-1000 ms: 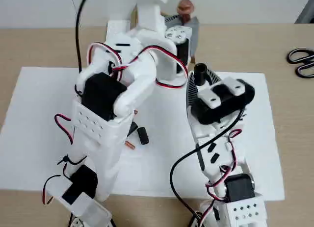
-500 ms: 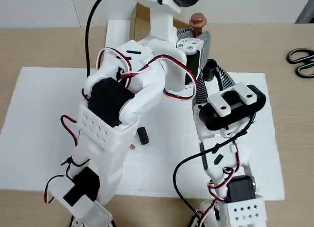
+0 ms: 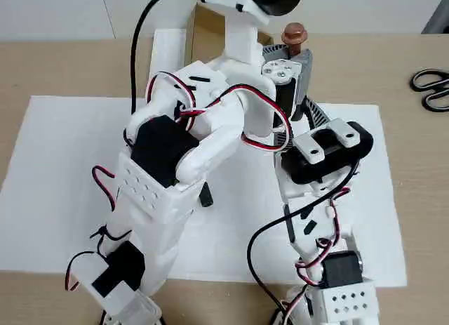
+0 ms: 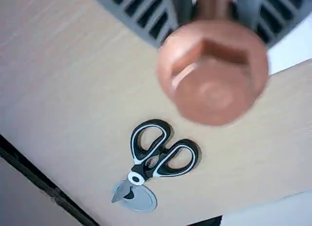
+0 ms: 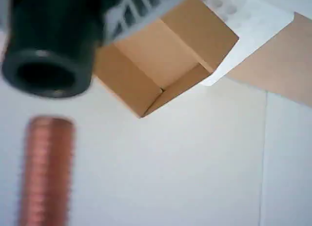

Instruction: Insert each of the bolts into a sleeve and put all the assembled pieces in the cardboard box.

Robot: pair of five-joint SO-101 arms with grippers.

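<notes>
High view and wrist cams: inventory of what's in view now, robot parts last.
bolt: 1, copper, in the left tool
held sleeve: 1, black, in the right tool, opening near the bolt's thread
loose sleeve: 1, black, on the paper
cardboard box: 1, brown, open, at the table's far side
scissors: 1, black handles, on bare table
paper: 1, white, on the table
table: 1, light wood
left tool: 1, grey, shut on the bolt
right tool: 1, grey, shut on the held sleeve
</notes>
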